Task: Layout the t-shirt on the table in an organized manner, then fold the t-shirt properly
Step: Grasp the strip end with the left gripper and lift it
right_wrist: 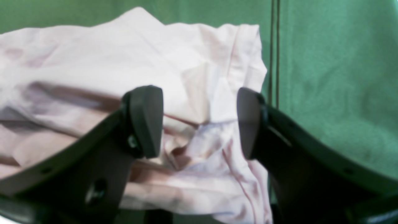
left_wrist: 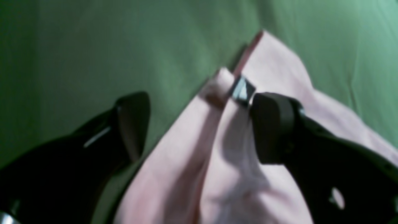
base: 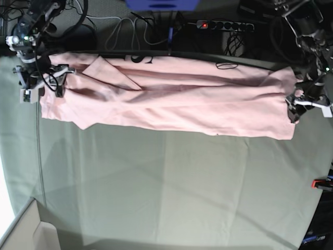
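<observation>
Well underway, the t-shirt [base: 166, 101] is lying folded into a long strip between the gaping left gripper [left_wrist: 199, 124] and right gripper [right_wrist: 199, 121]; more folding is waiting.

Black printed lettering on the t-shirt [base: 166, 99], only a sliver showing at its far edge by the tabletop's back rim, folded under and too cut off to read, no other legible text

Beyond the far edge we see a black power strip with a glowing red switch [base: 225, 25], loose grey and black cables [base: 136, 28] to its left, and a blue box-shaped object [base: 163, 4] at the top edge.
</observation>
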Available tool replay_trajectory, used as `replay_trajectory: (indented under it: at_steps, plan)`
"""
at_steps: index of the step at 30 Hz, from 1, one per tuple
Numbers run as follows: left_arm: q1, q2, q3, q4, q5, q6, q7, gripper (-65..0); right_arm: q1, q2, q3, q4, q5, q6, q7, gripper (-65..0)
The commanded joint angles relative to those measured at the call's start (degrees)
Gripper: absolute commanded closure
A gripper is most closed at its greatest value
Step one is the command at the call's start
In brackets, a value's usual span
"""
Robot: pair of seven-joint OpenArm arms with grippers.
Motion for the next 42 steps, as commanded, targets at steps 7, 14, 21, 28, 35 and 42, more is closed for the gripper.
replay_trajectory:
  at_steps: [7,14,21,28,35,42]
  plan:
    - [1.86,0.24,6.93,-1.31,2.16,1.60,5.22,-31.2,0.11,-0.19,0.12,1.21,0.86,0.19,1.19,-37.6]
    - [2.03,-0.38,7.20,-1.31,2.16,1.51,5.13,-0.2,0.11,-0.28,0.12,1.21,0.86,0.19,1.19,-37.6]
    - [4.49,-0.11,7.20,8.01,1.54,1.51,5.74,0.0,0.11,-0.28,0.12,1.21,0.86,0.19,1.19,-37.6]
    - [9.95,3.58,7.11,24.71,1.98,1.51,5.74,0.0,0.37,-0.36,0.12,1.21,0.86,0.19,1.19,-37.6]
    - [12.58,6.83,7.20,33.32,1.98,1.60,5.83,0.0,0.46,-0.36,0.12,1.21,0.86,0.19,1.19,-37.6]
    - [18.82,13.16,12.65,48.01,2.07,1.86,5.74,0.0,0.63,-0.36,0.12,1.21,0.86,0.19,1.19,-37.6]
